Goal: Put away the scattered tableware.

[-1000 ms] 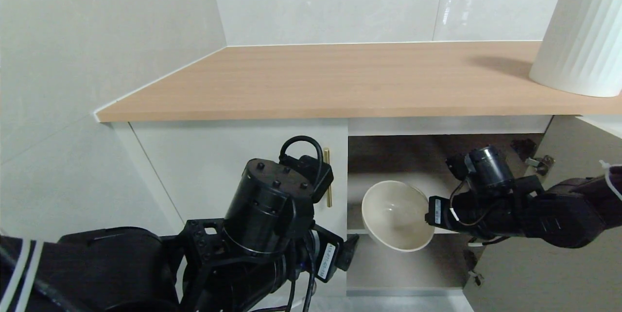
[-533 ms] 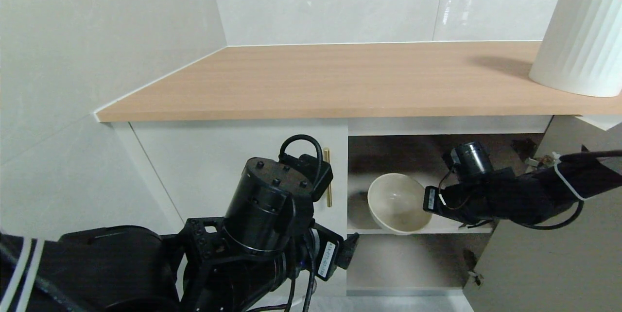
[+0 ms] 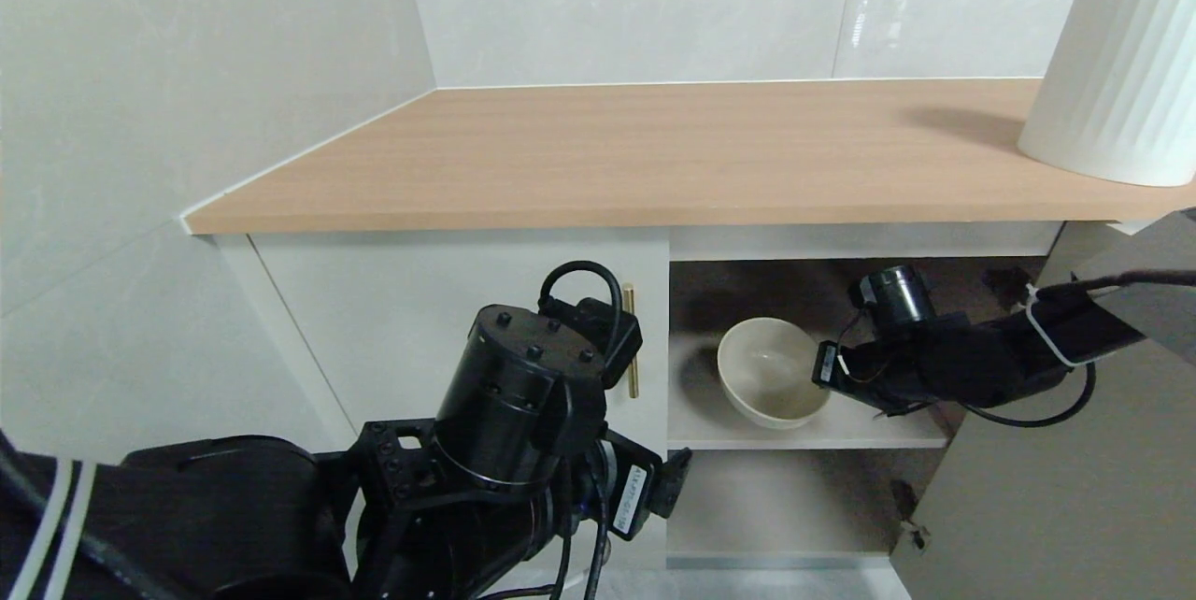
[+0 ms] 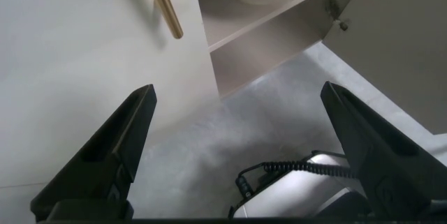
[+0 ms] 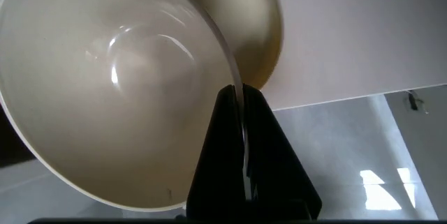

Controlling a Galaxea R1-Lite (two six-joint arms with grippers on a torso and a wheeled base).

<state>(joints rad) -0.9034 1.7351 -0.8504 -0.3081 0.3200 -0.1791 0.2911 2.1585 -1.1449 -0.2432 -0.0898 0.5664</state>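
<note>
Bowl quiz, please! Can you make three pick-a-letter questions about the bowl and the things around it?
1. Where is the cream round ceramic bowl?
A. in a sink
B. inside the open white cupboard
C. on a chair

2. What colour is the thin metal door handle?
A. gold
B. red
C. blue

3. What is the right pincer doing?
A. hanging open, away from everything
B. gripping a spoon
C. shut on the bowl's rim

Answers: B, the head view shows the bowl inside the cupboard, at its shelf; A, the handle shines gold against the white door; C, the right wrist view shows the pincer clamped over the rim.
</note>
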